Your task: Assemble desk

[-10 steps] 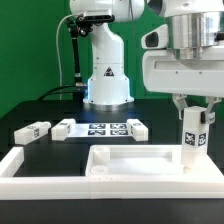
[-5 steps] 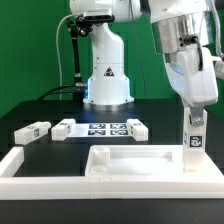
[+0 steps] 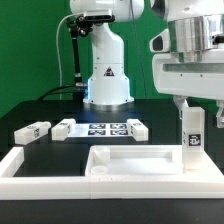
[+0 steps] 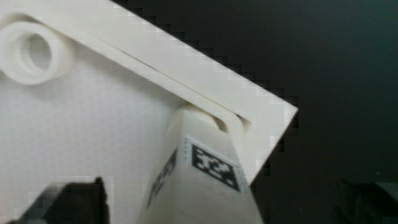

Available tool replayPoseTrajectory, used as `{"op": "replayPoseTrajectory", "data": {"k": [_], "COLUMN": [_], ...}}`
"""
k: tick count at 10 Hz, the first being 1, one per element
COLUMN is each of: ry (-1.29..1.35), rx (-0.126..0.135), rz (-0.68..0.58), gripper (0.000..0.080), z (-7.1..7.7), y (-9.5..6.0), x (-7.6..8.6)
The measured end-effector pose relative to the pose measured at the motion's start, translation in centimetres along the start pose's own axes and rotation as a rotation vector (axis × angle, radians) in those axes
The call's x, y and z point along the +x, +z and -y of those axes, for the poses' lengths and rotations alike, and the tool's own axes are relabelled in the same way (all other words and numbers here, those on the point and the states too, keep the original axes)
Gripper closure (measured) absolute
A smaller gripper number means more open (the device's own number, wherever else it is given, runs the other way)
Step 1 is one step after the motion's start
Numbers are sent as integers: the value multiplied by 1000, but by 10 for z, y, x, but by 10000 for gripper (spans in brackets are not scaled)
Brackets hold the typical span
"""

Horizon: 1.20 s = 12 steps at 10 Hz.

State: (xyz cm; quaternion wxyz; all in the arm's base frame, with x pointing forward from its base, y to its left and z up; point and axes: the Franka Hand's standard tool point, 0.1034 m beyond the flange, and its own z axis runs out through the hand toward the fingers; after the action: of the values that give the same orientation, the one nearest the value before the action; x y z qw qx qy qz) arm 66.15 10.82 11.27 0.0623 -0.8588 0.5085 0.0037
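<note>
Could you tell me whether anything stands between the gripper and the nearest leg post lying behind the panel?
Only the upright leg post, which stands between the open gripper's fingers at the panel's corner. Past it, nothing visible blocks the way to the lying leg post.

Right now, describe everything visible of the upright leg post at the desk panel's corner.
The leg post is a square, white, plastic-looking post with a black-and-white tag on its face. It stands upright, its foot at the corner of the white rimmed panel, at the exterior view's right. Nothing grips it.
</note>
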Motion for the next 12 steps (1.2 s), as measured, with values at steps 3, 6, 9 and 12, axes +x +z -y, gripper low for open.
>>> {"op": "replayPoseTrajectory", "data": {"k": [3,6,9,12], "ry": [-294,-820,-759,-572], "rx": [-5,-58,-58,-59], "rz": [-2,20,18,12], "gripper": [150,151,317,511], "z": [-2,-4,-5,-5], "y": [0,1,2,2], "x": [3,11,11,11]}}
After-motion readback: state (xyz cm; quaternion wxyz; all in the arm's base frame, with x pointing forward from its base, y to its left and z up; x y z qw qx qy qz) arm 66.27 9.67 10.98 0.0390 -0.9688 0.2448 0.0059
